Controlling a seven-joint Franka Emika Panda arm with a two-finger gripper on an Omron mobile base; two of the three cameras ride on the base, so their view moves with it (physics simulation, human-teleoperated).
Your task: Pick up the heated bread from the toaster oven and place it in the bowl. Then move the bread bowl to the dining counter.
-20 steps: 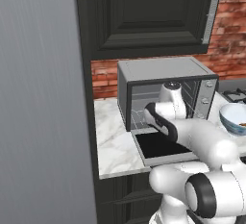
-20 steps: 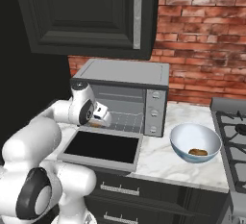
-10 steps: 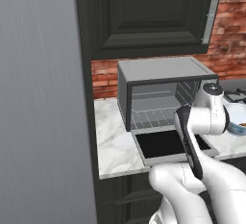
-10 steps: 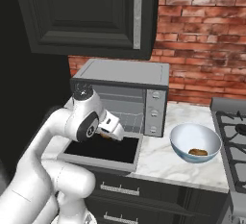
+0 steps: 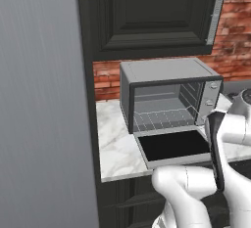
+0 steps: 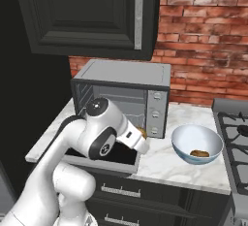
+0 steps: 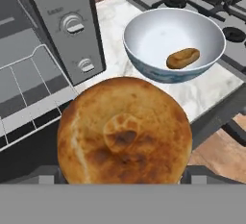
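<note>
Bread (image 7: 125, 131) pulled clear of toaster oven (image 6: 123, 94); fingers hidden behind bun.

Toaster oven (image 6: 123, 99) at the far left of the worktop (image 6: 169, 164), door dropped toward the near edge. Bowl (image 6: 197, 144) just right of it, stove (image 6: 237, 133) further right. Bread (image 7: 125, 130) near the oven's right panel, left of the bowl.

A small printed label sits just above the upper knob (image 7: 72, 24) on the toaster oven (image 7: 62, 21) control panel, but its letters are too blurred to read. No other text, brand, number or sign is legible.
</note>
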